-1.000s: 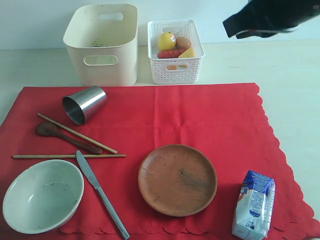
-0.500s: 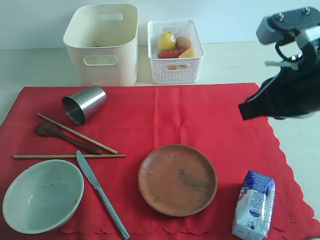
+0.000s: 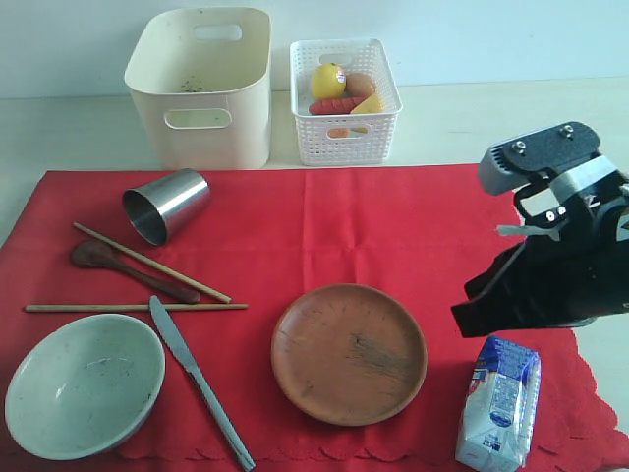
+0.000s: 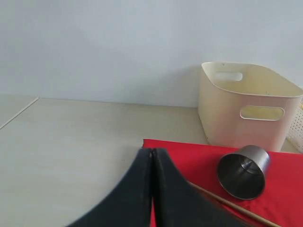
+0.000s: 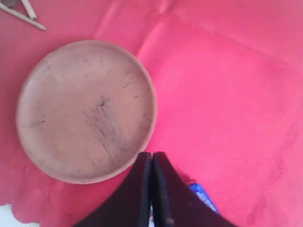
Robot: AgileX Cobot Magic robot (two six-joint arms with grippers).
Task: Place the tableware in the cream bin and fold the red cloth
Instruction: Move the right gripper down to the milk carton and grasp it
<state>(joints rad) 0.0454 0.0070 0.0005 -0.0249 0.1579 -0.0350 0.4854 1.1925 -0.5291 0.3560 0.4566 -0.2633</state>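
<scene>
The red cloth (image 3: pixel 413 226) carries the tableware: a steel cup (image 3: pixel 165 205) on its side, two chopsticks (image 3: pixel 147 261), a dark spoon (image 3: pixel 128 268), a knife (image 3: pixel 201 383), a whitish bowl (image 3: pixel 84 383) and a brown plate (image 3: pixel 349 352). The cream bin (image 3: pixel 201 84) stands behind the cloth. My right gripper (image 3: pixel 464 320) hangs shut and empty between the plate (image 5: pixel 85 111) and the milk carton. My left gripper (image 4: pixel 152 150) is shut and empty at the cloth's corner (image 4: pixel 189 151), short of the cup (image 4: pixel 244 171) and the bin (image 4: pixel 248 106). It does not show in the exterior view.
A white lattice basket (image 3: pixel 344 88) with toy food stands to the right of the cream bin. A blue-white milk carton (image 3: pixel 498 403) lies on the cloth's front right corner, just under the right arm. Bare pale table surrounds the cloth.
The right arm has come down from the top right corner to just above the cloth's right side, beside the plate and over the carton. Nothing on the cloth has moved.
</scene>
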